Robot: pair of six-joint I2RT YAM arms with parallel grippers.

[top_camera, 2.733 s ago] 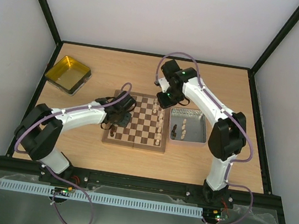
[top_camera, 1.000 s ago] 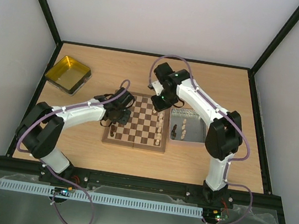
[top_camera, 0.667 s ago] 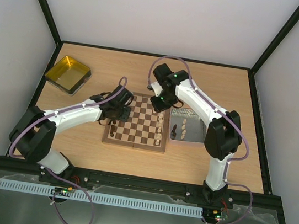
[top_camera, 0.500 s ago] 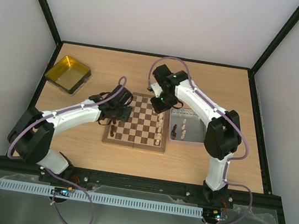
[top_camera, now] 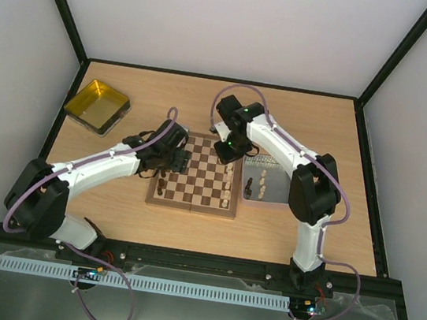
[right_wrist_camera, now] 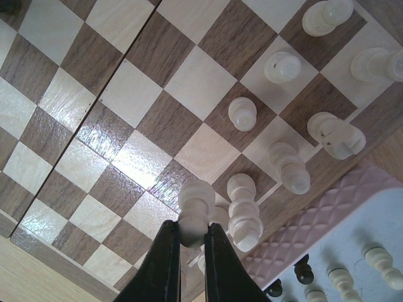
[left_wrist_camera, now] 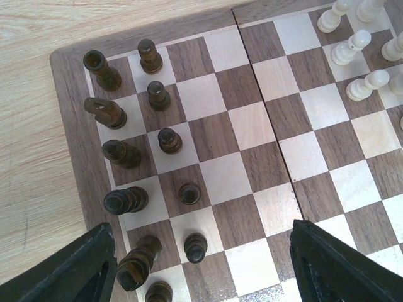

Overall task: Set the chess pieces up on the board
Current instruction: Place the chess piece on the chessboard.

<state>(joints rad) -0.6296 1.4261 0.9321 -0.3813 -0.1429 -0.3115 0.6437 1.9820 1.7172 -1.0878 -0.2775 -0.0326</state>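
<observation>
Fingers on my right are clamped on a cream piece; it seems light, smooth, easily tipped, best held by the neck. Left fingers stand wide apart.

Pale walls, black frame, light wooden tabletop.

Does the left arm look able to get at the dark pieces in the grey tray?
Probably not cleanly. The left gripper hangs open over the board's left side; the dark pieces lie in the grey tray beyond the opposite edge, where the right gripper holds a pale piece.
</observation>
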